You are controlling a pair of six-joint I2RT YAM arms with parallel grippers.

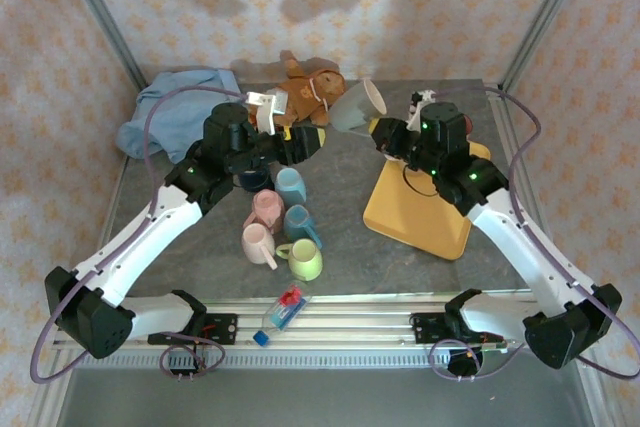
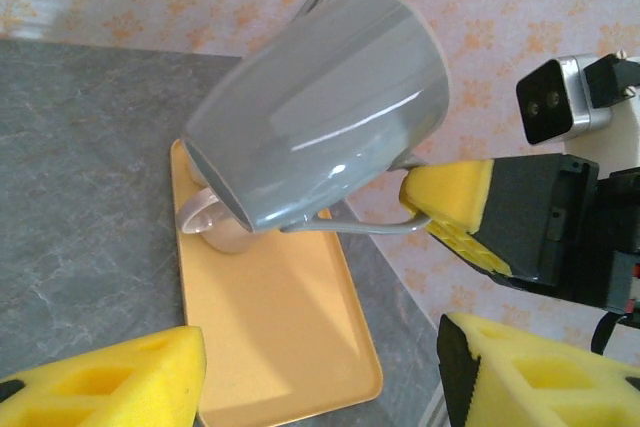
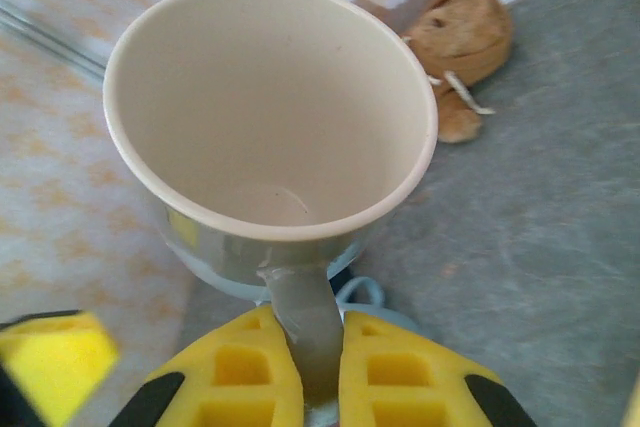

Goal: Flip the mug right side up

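A grey mug (image 1: 356,107) with a cream inside hangs in the air over the far end of the table, tilted on its side. My right gripper (image 1: 386,133) is shut on its handle (image 3: 305,317); in the right wrist view the yellow pads (image 3: 245,372) pinch the handle and the mug's mouth (image 3: 270,117) faces the camera. In the left wrist view the mug (image 2: 320,117) floats above the yellow tray (image 2: 280,337), its base down-left, with the right gripper's pad (image 2: 455,207) on the handle. My left gripper (image 2: 320,387) stands open just short of the mug, holding nothing.
The yellow tray (image 1: 420,209) lies at the right, with a pale cup (image 2: 215,229) at its far end. Several small mugs (image 1: 280,222) cluster mid-table. A plush bear (image 1: 305,87) and blue cloth (image 1: 175,112) lie at the back. A bottle (image 1: 285,309) rests by the front rail.
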